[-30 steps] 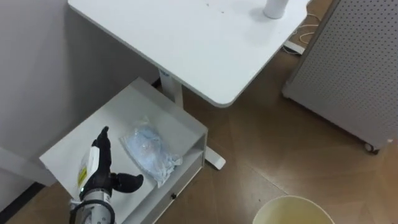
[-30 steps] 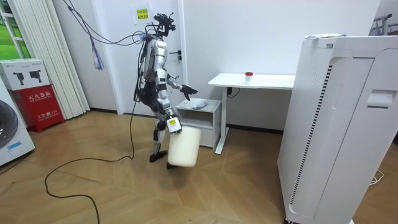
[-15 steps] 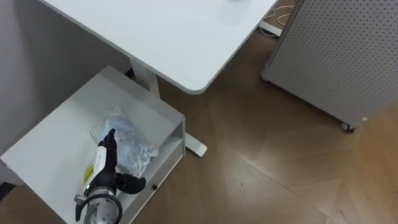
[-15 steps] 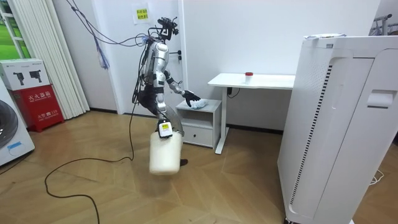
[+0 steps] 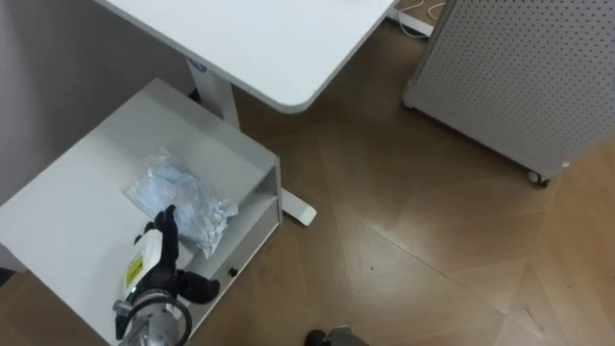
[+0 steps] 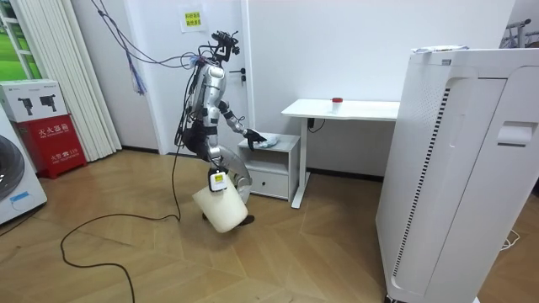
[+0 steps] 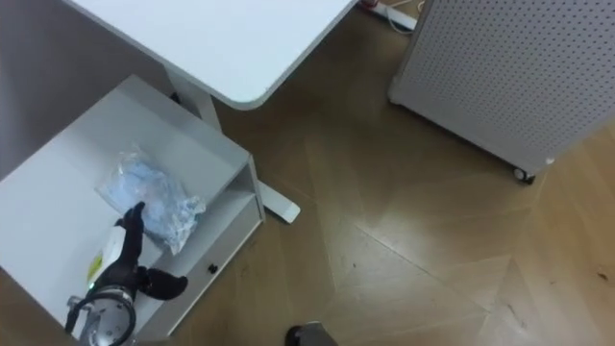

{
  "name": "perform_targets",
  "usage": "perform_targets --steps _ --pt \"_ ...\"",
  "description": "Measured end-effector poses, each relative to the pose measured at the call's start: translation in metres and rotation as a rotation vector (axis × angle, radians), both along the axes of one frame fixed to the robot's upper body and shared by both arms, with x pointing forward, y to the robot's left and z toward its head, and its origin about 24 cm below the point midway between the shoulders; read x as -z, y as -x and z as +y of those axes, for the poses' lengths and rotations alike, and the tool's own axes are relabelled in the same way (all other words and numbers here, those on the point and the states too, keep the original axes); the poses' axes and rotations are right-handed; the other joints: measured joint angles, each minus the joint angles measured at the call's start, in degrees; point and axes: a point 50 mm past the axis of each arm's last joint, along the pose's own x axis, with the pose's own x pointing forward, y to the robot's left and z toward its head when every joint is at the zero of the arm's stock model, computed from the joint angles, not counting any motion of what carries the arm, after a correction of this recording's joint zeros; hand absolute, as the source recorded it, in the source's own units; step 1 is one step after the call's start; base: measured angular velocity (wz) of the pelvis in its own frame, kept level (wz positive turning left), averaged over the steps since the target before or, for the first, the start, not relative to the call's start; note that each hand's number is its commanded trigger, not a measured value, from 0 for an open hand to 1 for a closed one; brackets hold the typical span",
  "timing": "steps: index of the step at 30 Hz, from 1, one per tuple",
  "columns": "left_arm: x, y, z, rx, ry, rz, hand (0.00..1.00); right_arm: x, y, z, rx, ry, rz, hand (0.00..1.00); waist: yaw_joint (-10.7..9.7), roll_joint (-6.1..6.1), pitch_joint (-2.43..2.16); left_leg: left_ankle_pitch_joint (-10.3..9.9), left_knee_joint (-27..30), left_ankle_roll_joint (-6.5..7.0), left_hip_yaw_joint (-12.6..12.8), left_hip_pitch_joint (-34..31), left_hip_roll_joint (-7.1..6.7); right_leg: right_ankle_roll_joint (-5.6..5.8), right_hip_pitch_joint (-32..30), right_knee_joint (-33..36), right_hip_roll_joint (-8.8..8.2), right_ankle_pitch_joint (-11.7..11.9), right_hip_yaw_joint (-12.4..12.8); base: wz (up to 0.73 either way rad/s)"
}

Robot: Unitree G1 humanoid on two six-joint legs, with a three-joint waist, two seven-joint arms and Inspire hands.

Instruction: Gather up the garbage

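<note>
Left hand (image 5: 157,264): released and holding nothing, digits straight and thumb spread. It hangs low over the white cabinet top (image 5: 67,211), pointing toward 12 o'clock.
Garbage: a crumpled, clear-bluish plastic bag (image 5: 183,200) lies on the cabinet top at the hand's 1 o'clock. Its near edge is right at the fingertips, and contact cannot be told.
Right hand (image 6: 216,178): down at the robot's side holding a cream bin (image 6: 224,209).
Handling: likely very light, soft and slippery. It should collapse when squeezed and is not fragile.
Where to hold: the bunched middle, scooped or pinched. A loose corner could slide free.
Nearby: a white desk (image 5: 259,38) at the cabinet's 1 o'clock.
</note>
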Motion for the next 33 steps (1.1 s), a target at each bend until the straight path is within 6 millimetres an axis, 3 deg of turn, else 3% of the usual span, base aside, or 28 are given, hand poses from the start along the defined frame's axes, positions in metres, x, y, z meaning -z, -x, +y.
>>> perform_targets --steps 4,6,7,9,11,25,33 --pt "0.002 0.001 0.003 0.020 -0.060 0.029 0.11 0.000 0.001 0.001 -0.001 -0.020 0.011 1.00 -0.42 0.00 0.00 -0.07 0.24 0.15 -0.11 -0.36 -0.01 0.27 -0.25 -0.01 0.07 0.14 0.01 -0.02" --pt "0.002 0.001 0.005 0.028 -0.086 0.035 0.49 0.001 0.003 0.001 0.010 -0.030 0.022 1.00 -0.51 0.00 0.00 -0.08 0.31 0.17 -0.24 -0.47 0.01 0.27 -0.28 -0.01 0.09 0.14 -0.07 0.00" --pt "0.001 0.001 0.006 0.025 -0.108 0.025 0.52 0.002 0.005 0.001 0.012 -0.033 0.032 1.00 -0.53 -0.02 -0.01 -0.07 0.32 0.14 -0.30 -0.45 0.01 0.26 -0.27 -0.01 0.15 0.14 -0.06 0.00" --pt "-0.003 0.001 0.011 0.010 -0.137 0.003 0.87 0.002 0.008 0.001 0.013 -0.039 0.045 1.00 -0.53 -0.02 -0.02 -0.05 0.31 0.11 -0.30 -0.43 0.01 0.26 -0.27 -0.01 0.19 0.14 -0.04 0.00" --pt "-0.007 -0.001 0.017 -0.001 -0.161 -0.014 1.00 0.003 0.010 0.001 0.016 -0.039 0.059 1.00 -0.61 -0.01 -0.02 -0.03 0.29 0.07 -0.31 -0.42 -0.05 0.26 -0.29 -0.01 0.14 0.15 -0.04 0.00" --pt "-0.018 -0.011 0.025 0.046 -0.365 0.025 1.00 0.003 0.011 -0.001 0.046 -0.037 0.084 1.00 -1.09 -0.07 -0.22 0.09 0.24 -0.15 -0.25 -0.27 -0.24 0.22 -0.13 0.02 -0.03 0.29 -0.01 0.00" --pt "-0.014 -0.009 0.022 0.074 -0.383 0.065 1.00 0.003 0.012 -0.001 0.048 -0.034 0.090 1.00 -1.05 -0.09 -0.22 0.11 0.12 -0.18 -0.27 -0.32 -0.26 0.25 -0.14 -0.06 -0.05 0.25 -0.03 0.00"
